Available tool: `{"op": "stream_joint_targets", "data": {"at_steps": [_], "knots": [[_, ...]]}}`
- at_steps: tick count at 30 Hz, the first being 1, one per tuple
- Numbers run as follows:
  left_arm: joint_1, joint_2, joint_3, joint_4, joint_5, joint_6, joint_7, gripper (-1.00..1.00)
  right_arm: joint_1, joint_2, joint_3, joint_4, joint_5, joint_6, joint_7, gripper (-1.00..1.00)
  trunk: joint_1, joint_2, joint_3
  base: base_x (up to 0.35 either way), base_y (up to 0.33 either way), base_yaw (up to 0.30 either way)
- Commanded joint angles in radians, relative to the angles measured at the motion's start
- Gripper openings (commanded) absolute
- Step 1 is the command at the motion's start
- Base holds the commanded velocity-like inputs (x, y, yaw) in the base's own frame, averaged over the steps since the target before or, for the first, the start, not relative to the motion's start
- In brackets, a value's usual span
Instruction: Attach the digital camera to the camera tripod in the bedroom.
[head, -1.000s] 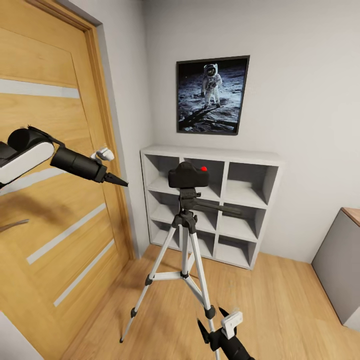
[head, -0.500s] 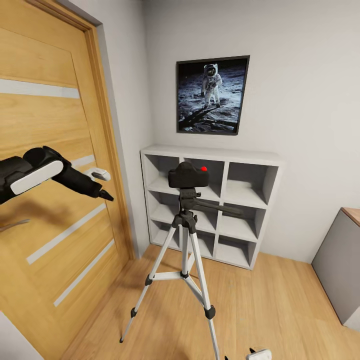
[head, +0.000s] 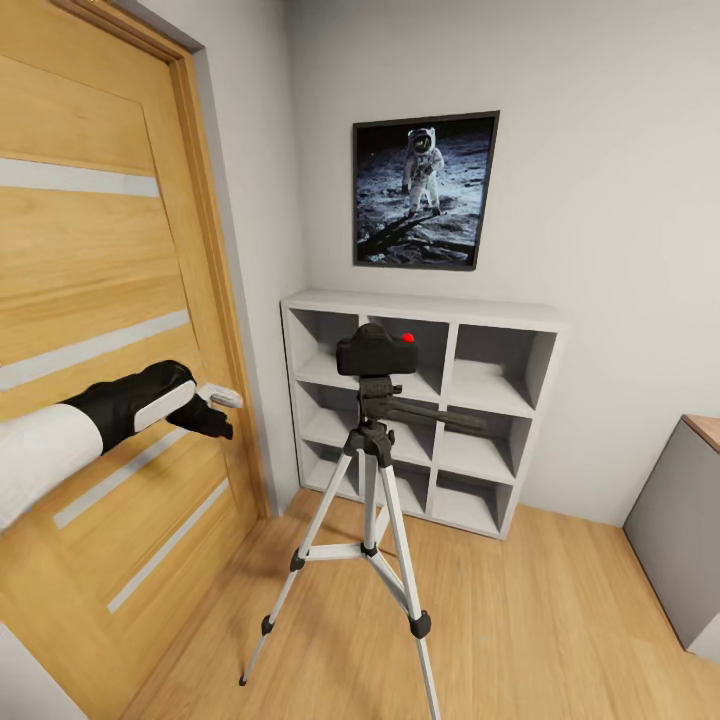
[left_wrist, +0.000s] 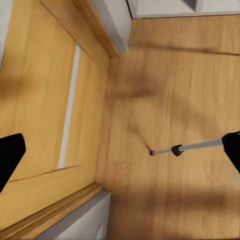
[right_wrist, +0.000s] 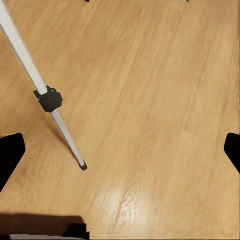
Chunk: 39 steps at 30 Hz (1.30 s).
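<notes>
Digital camera (head: 376, 352) atop the camera tripod (head: 372, 470), my empty left gripper (head: 214, 420) spread wide at nine o'clock, beside the door (head: 90, 300).

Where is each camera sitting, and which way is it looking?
Head view: up on the robot's head, facing the room corner with the digital camera on the camera tripod; the left arm and left tool show.
Left wrist view: by the left tool, looking down at floor, door and a tripod leg; dark fingertips show.
Right wrist view: by the right tool, looking down at floor and a tripod leg.
All three share the tripod.
</notes>
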Motion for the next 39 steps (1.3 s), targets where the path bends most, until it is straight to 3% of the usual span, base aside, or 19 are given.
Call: {"op": "stream_joint_targets", "data": {"at_steps": [1, 2, 4, 10, 12, 17, 19, 29, 34, 39], "knots": [[0.021, -0.024, -0.007, 0.034, 0.007, -0.021, 0.027, 1.0, 0.002, 0.0, 0.009, 0.004, -0.003, 0.024, -0.015, 1.0, 0.001, -0.002, -0.002, 0.0, 0.0, 0.0], [0.061, -0.053, -0.007, 0.078, 0.008, -0.043, 0.045, 1.0, 0.007, -0.001, 0.009, 0.004, -0.003, 0.078, -0.025, 1.0, 0.001, -0.002, -0.002, 0.0, 0.0, 0.0], [0.123, -0.076, -0.007, 0.116, 0.009, -0.057, 0.057, 1.0, 0.012, -0.003, 0.009, 0.004, -0.003, 0.16, -0.033, 1.0, 0.001, -0.002, -0.002, 0.0, 0.0, 0.0], [0.227, -0.089, -0.007, 0.174, 0.02, -0.066, 0.063, 1.0, 0.029, -0.013, 0.009, 0.004, -0.003, 0.289, -0.045, 1.0, 0.001, -0.002, -0.002, 0.0, 0.0, 0.0], [0.282, -0.092, -0.007, 0.206, 0.055, -0.067, 0.062, 1.0, 0.044, -0.018, 0.009, 0.004, -0.004, 0.319, -0.046, 1.0, 0.001, -0.002, -0.002, 0.0, 0.0, 0.0], [0.359, -0.092, -0.007, 0.251, 0.12, -0.068, 0.056, 1.0, 0.084, -0.022, 0.007, 0.004, -0.005, 0.337, -0.043, 1.0, 0.001, -0.002, -0.002, 0.0, 0.0, 0.0], [0.419, -0.093, -0.007, 0.272, 0.143, -0.068, 0.054, 1.0, 0.111, -0.022, 0.006, 0.004, -0.007, 0.34, -0.041, 1.0, 0.001, -0.002, -0.002, 0.0, 0.0, 0.0], [0.663, -0.111, -0.007, 0.303, 0.16, -0.07, 0.053, 1.0, 0.161, -0.023, 0.005, 0.005, -0.009, 0.343, -0.037, 1.0, 0.001, -0.002, -0.002, 0.0, 0.0, 0.0], [0.734, -0.112, -0.007, 0.321, 0.161, -0.074, 0.051, 1.0, 0.165, -0.023, 0.004, 0.005, -0.009, 0.343, -0.036, 1.0, 0.001, -0.002, -0.002, 0.0, 0.0, 0.0], [0.817, -0.113, -0.007, 0.369, 0.162, -0.149, 0.05, 1.0, 0.166, -0.024, 0.002, 0.005, -0.034, 0.343, -0.007, 1.0, 0.001, -0.002, -0.002, 0.0, 0.0, 0.0]]}}
